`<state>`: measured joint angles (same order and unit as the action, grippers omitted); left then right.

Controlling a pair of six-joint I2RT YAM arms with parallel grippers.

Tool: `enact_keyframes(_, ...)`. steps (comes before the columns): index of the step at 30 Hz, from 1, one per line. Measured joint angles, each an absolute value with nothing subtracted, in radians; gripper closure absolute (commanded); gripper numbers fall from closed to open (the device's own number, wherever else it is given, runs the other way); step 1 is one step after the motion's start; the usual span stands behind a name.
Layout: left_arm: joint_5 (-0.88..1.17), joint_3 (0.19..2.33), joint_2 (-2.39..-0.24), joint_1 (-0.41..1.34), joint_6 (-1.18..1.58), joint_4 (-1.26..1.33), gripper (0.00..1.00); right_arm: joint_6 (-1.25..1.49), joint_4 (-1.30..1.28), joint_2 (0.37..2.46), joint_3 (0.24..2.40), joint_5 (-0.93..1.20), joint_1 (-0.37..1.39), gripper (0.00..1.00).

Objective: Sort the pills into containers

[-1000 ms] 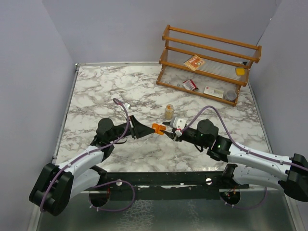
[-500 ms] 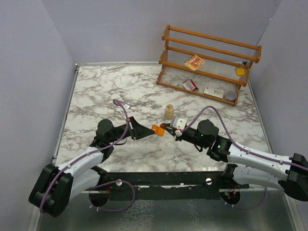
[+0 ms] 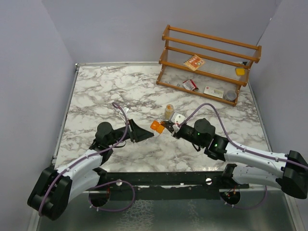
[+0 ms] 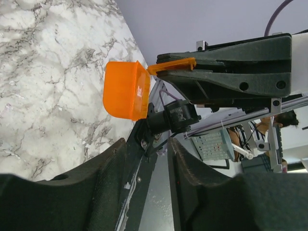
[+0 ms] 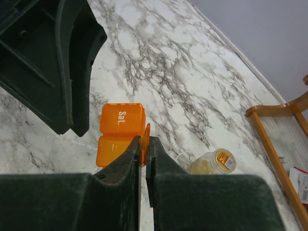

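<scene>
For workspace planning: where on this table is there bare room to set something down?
Bare: the white marble table's far-left part, from its left edge to the brown wooden rack; also the marble at right, before that rack. Crowded: mid-table, around left hand, right hand, orange square box and clear cylindrical jar.

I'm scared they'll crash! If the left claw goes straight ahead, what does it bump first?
Probably the orange box, which the right claw holds right in front of the left claw. How far ahead is hard to judge.
</scene>
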<state>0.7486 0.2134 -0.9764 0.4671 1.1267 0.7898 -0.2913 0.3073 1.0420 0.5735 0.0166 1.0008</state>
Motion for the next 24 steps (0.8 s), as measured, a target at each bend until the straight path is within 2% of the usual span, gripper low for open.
enact_keyframes(6, 0.722, 0.211, -0.966, 0.467, 1.099, 0.783, 0.58, -0.233, 0.307, 1.038, 0.574, -0.019, 1.0, 0.99)
enact_keyframes(12, 0.688, 0.186, -0.953, 0.467, 1.084, 0.772, 0.59, -0.194, 0.298, 1.038, 0.575, -0.073, 1.0, 0.99)
enact_keyframes(19, 0.593, 0.164, -0.772, 0.467, 1.003, 0.63, 0.56, -0.128, 0.302, 1.048, 0.543, -0.162, 1.0, 0.99)
enact_keyframes(24, 0.508, 0.181, -0.658, 0.467, 0.91, 0.495, 0.52, -0.072, 0.32, 1.129, 0.477, -0.197, 0.998, 0.99)
